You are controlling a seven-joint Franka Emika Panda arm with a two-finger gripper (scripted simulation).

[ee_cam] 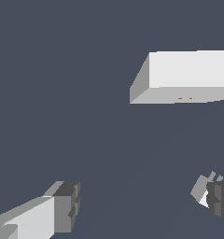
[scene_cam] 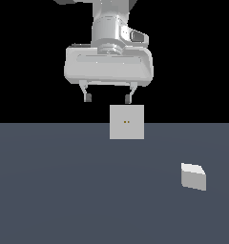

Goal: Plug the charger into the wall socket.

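Note:
The wall socket (scene_cam: 127, 122) is a flat light-grey square plate standing upright on the floor, with two tiny orange-brown dots at its centre. From the wrist view the wall socket (ee_cam: 188, 74) shows from above. The charger (scene_cam: 193, 176), a small whitish-grey block with slanted faces, lies on the floor toward the exterior view's right, well apart from the socket. My gripper (scene_cam: 108, 98) hangs open and empty above the floor, just over the socket's upper corner on the exterior view's left. In the wrist view the gripper (ee_cam: 142, 201) has a pale slanted shape, probably the charger (ee_cam: 201, 188), peeking out behind one finger.
A dark blue-grey floor (scene_cam: 64, 190) spreads under everything, against a black background. Nothing else stands on it.

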